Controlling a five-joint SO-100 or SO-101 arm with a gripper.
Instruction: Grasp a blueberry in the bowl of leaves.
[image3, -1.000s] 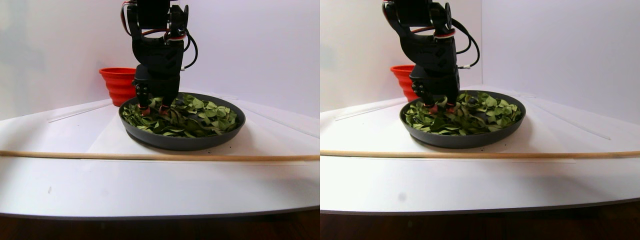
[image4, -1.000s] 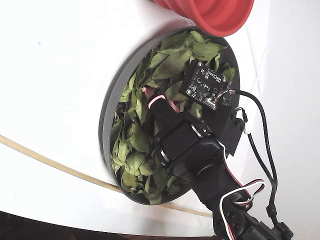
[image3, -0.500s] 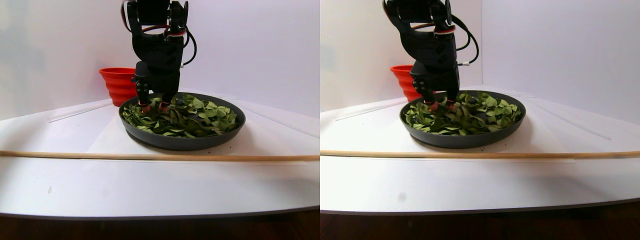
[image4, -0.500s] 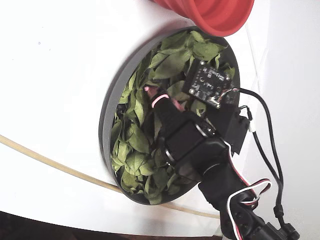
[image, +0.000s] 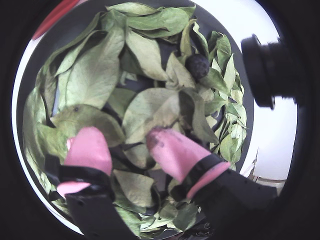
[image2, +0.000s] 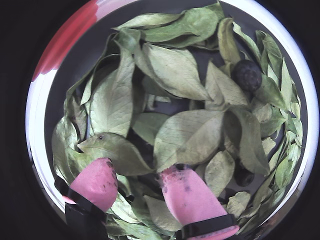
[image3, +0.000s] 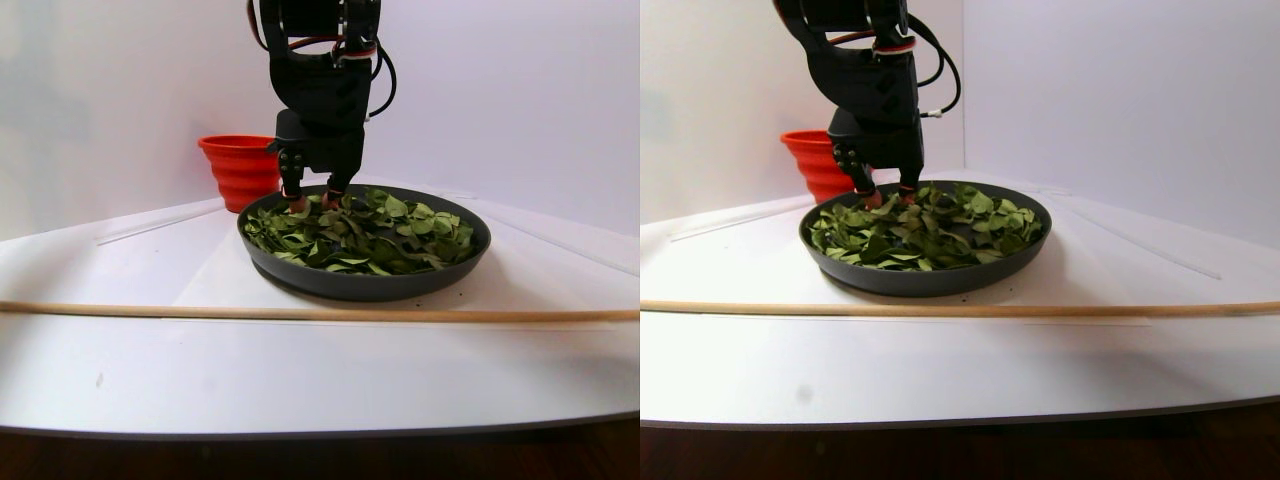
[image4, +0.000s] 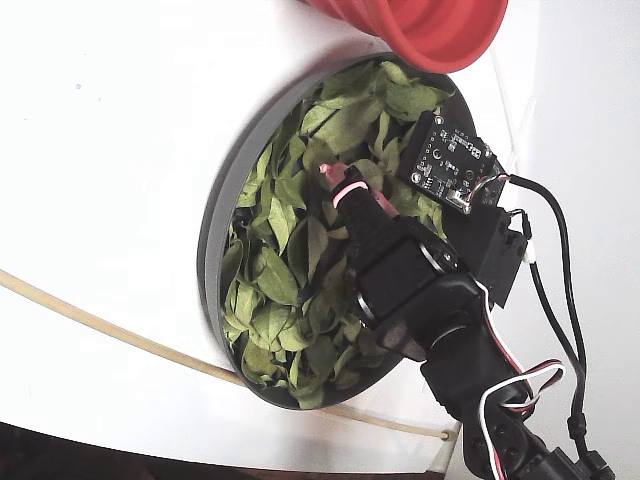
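Observation:
The dark-grey bowl (image2: 82, 55) is filled with green leaves (image2: 175, 70). A dark blueberry (image2: 247, 75) lies among the leaves at the upper right; it also shows in a wrist view (image: 197, 65). A second dark berry (image2: 243, 175) peeks from under leaves at the right. My gripper (image2: 136, 169), with pink fingertips, is open. It is low over the leaves at the near side, with only leaves between the tips and the blueberry well ahead to the right. The gripper (image: 121, 137) holds nothing. In the stereo pair view the gripper (image3: 310, 200) dips into the bowl's (image3: 365, 285) back left part.
A red ribbed vessel (image3: 240, 168) stands behind the bowl and shows at the top of the fixed view (image4: 430, 25). A thin wooden stick (image3: 300, 313) lies across the white table in front of the bowl. A black camera module (image: 267, 67) juts in at the right.

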